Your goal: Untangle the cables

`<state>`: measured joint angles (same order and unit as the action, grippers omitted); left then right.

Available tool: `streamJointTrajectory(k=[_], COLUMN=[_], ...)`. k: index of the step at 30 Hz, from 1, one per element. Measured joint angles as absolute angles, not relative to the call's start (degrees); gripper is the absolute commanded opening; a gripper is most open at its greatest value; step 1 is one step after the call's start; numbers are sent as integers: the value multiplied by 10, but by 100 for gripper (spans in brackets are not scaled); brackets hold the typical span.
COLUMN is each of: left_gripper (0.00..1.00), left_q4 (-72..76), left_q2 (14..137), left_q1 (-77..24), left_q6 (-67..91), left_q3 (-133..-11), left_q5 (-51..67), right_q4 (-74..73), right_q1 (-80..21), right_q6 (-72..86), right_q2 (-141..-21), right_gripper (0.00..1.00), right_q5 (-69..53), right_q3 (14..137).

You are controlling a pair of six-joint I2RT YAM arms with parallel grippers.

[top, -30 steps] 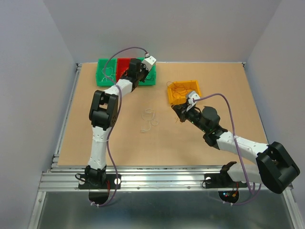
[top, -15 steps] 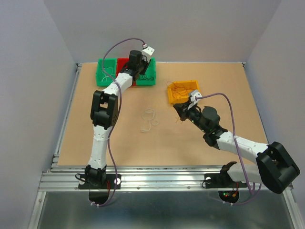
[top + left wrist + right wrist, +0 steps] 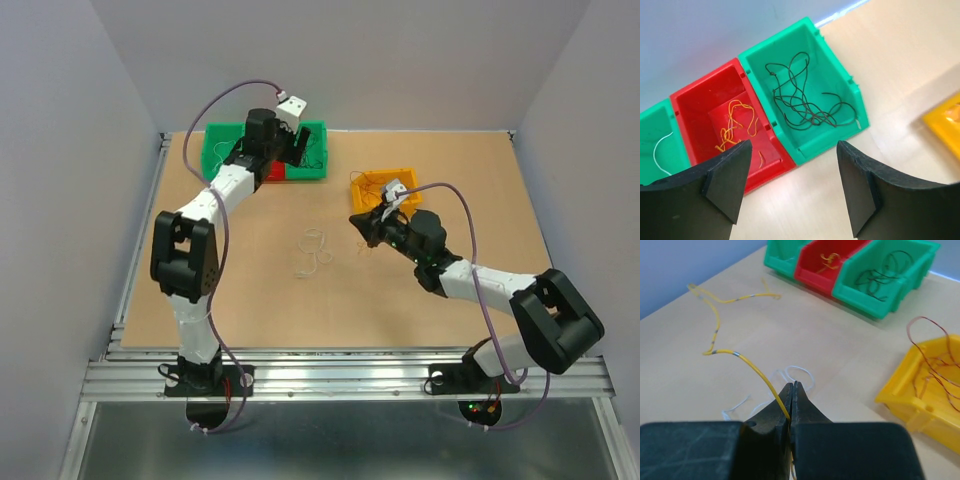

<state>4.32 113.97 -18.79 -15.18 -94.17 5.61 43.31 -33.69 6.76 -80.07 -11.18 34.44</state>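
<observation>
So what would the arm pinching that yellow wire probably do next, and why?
Probably hold it out for the left gripper to take. The right gripper is shut on the yellow wire, most of which trails loose ahead of it, and the left gripper is open and empty.

Thin curled cables [image 3: 799, 106]: white, orange, dark

Red bin [image 3: 687, 117] snug between two green bins [image 3: 839, 70] at the table's [image 3: 250, 300] far edge, yellow bin [image 3: 901, 390] standing apart to the right.
</observation>
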Motion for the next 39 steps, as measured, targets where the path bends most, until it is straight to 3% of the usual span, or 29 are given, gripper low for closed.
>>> streamJointTrajectory(k=[7,15,24,39], left_gripper=[84,85,88,89], left_q4=[79,152,200,238], left_q2=[917,798,759,752], left_q1=[-168,-171,-171,-193], left_q6=[-113,-85,-71,-69], left_q3=[-755,-557,-520,-495], left_q5=[199,360,549,658], right_q4=[462,485,481,429], right_q1=[-337,-337,-337,-338], right_q6=[63,77,54,7], right_q2=[-820,-806,-784,-835], right_gripper=[1,1,1,1], right_q5=[-239,-331,-342,-355], right_q3=[355,361,361,368])
